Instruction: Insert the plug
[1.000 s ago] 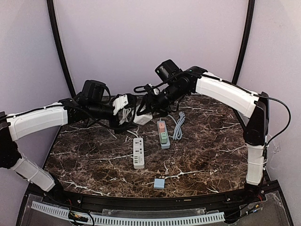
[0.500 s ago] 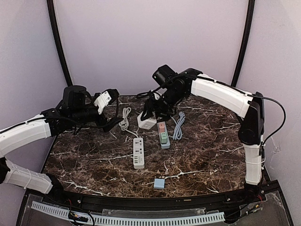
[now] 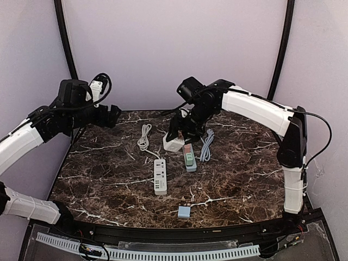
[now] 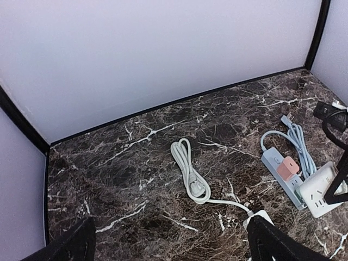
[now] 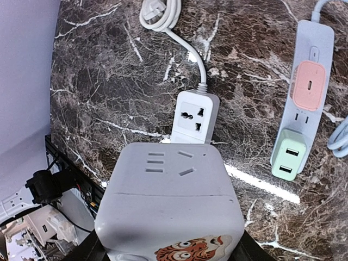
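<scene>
My right gripper [image 5: 168, 242] is shut on a white cube socket adapter [image 5: 168, 201] with a tiger sticker, and holds it well above the table beside the grey-blue strip [image 3: 188, 155]. In the top view the cube [image 3: 173, 143] hangs under the right gripper [image 3: 182, 130]. In front of the cube, to its left, lies the socket end of a white power strip [image 5: 194, 117]. That strip's cord is coiled behind it, with its plug [image 4: 199, 187] lying flat on the marble. My left gripper [image 3: 112, 115] is open and empty, raised at the far left, well away from the cube.
The grey-blue strip [image 5: 312, 38] carries a pink adapter [image 5: 308, 85] and a green one [image 5: 290, 157]. Its blue-grey cord [image 3: 206, 145] lies to its right. A small blue adapter [image 3: 185, 212] sits near the front edge. Walls close in the back and both sides.
The left arm has drawn back from the cube, swinging left and up with open jaws. The right gripper has kept the cube and lowered it slightly toward the strips.
</scene>
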